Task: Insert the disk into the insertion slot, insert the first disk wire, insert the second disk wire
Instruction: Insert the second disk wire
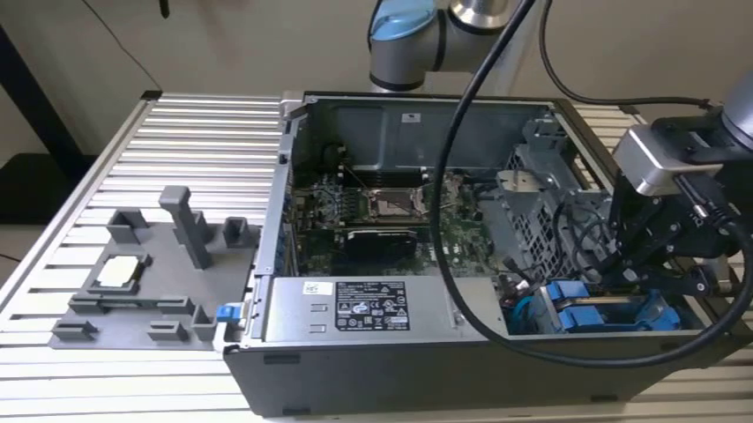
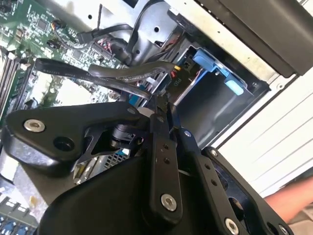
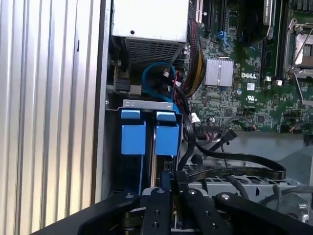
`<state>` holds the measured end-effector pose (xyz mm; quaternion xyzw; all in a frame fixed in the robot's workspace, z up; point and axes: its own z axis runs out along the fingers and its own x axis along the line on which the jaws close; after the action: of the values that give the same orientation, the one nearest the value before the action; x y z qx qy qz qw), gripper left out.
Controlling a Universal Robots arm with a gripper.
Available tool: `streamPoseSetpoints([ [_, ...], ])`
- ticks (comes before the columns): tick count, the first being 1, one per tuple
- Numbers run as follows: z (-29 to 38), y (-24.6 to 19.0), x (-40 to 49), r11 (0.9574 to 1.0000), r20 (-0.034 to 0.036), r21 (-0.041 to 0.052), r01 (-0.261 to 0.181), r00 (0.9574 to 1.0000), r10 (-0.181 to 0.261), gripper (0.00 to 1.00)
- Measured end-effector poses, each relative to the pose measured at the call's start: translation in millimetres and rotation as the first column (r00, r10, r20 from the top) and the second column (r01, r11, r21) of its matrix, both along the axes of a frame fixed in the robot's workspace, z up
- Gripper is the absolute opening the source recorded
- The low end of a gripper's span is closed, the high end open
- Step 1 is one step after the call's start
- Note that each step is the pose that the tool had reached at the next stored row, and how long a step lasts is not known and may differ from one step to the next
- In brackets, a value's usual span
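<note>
Gripper (image 1: 636, 264) down inside the computer case (image 1: 389, 370), hovering over the blue-framed disk (image 1: 600, 313), jaws nearly closed

Exterior view overlooks the computer case (image 1: 389, 264); both wrist views peer closely inside

Bright blue plastic carrier frame of the disk (image 1: 594, 315): seated in the insertion slot, blue latch tabs facing outward; drive body hidden from sight.

Insertion slot, rectangular grey sheet-metal bay (image 1: 535, 319): at the computer case's front corner on the exterior view's right, beside the perforated grey drive cage; two blue tabs (image 3: 149, 134) stand side by side there in the first wrist view.
</note>
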<state>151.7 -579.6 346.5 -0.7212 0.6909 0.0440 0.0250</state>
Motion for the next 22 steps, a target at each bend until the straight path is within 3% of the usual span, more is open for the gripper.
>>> streamPoseSetpoints([
  [14,-4.8,2.4,2.9,1.0,0.0038,0.0003,0.004,1.0,-0.004,0.16],
  [22,-11.1,2.5,3.0,1.0,0.0044,0.0008,0.004,1.0,-0.004,0.17],
])
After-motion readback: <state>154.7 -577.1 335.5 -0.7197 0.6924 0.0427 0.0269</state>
